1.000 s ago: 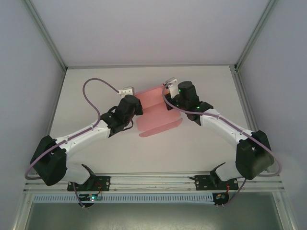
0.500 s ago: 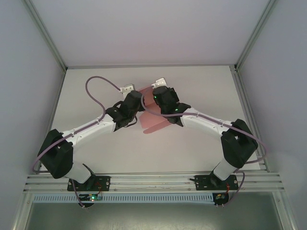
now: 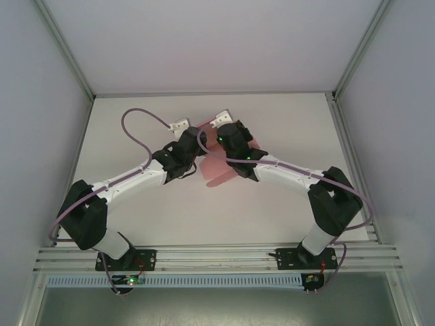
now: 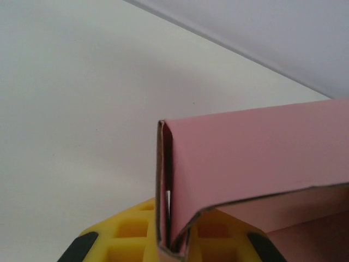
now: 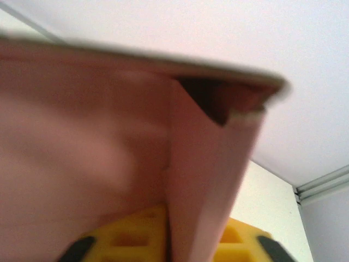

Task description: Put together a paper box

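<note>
Pink box (image 3: 219, 175) is held far-centre above the table (image 3: 272, 210) — right arm (image 3: 292, 175) has swung in, folding it narrower. Left gripper (image 4: 170, 245) is clamped on a doubled edge; right gripper (image 5: 170, 243) straddles a fold, can't tell if it grips. Walls forming, not closed.

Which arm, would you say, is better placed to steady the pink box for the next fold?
Left, probably: the left gripper clamps the paper box; the right gripper has an unclear hold.
</note>
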{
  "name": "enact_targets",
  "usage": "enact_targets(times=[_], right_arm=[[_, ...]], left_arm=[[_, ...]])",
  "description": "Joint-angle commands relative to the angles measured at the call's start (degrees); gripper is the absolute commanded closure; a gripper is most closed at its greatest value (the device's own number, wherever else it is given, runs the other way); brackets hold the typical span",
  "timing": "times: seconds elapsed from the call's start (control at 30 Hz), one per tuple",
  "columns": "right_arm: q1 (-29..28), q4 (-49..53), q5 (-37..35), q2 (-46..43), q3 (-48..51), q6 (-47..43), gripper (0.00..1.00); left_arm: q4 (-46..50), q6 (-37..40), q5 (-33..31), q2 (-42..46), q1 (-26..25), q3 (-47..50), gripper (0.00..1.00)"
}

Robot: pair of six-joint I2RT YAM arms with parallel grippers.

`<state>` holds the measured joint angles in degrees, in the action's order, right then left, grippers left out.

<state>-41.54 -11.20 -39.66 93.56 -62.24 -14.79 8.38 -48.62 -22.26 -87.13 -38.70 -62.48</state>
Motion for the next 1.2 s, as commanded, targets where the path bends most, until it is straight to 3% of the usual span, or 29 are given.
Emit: enact_targets(times=[0.0, 0.07, 0.17, 0.3, 0.57, 0.7, 0.83, 1.1, 1.17], right_arm=[[4.3, 1.5, 11.6, -6.1, 4.6, 4.7, 0.79], [5.2, 1.5, 22.5, -10.1, 6.4, 7.3, 0.66], [6.3, 1.6, 38.0, -15.6, 9.0, 9.1, 0.36], [6.7, 1.3, 44.7, -22.3, 12.1, 12.0, 0.02], [10.3, 4.7, 41.6, -31.2, 14.2, 13.6, 0.03], [14.9, 10.8, 52.8, -28.0, 10.0, 14.3, 0.15], [16.2, 13.0, 63.8, -23.6, 7.1, 13.1, 0.18], [16.6, 14.6, 56.5, -16.4, 2.4, 12.8, 0.37], [16.6, 14.8, 54.0, -14.8, 1.2, 13.1, 0.54]], left_arm=[[3.6, 1.3, -0.1, 2.6, -1.0, 0.8, 1.0], [2.9, 1.6, -0.3, 2.7, -1.0, 0.9, 1.0], [2.2, 2.3, -0.3, 2.9, -0.9, 1.1, 1.0], [0.0, 4.0, 0.3, 3.9, -0.7, 2.2, 1.0], [-1.2, 7.5, 0.7, 6.1, -0.6, 3.7, 1.0], [-1.3, 8.2, 1.7, 6.7, -0.7, 3.8, 1.0], [-1.3, 8.4, 1.7, 6.9, -0.6, 3.9, 1.0], [-1.3, 8.9, 3.7, 7.7, -0.7, 3.8, 1.0], [-1.1, 8.7, 4.2, 7.9, -0.7, 3.7, 1.0]])
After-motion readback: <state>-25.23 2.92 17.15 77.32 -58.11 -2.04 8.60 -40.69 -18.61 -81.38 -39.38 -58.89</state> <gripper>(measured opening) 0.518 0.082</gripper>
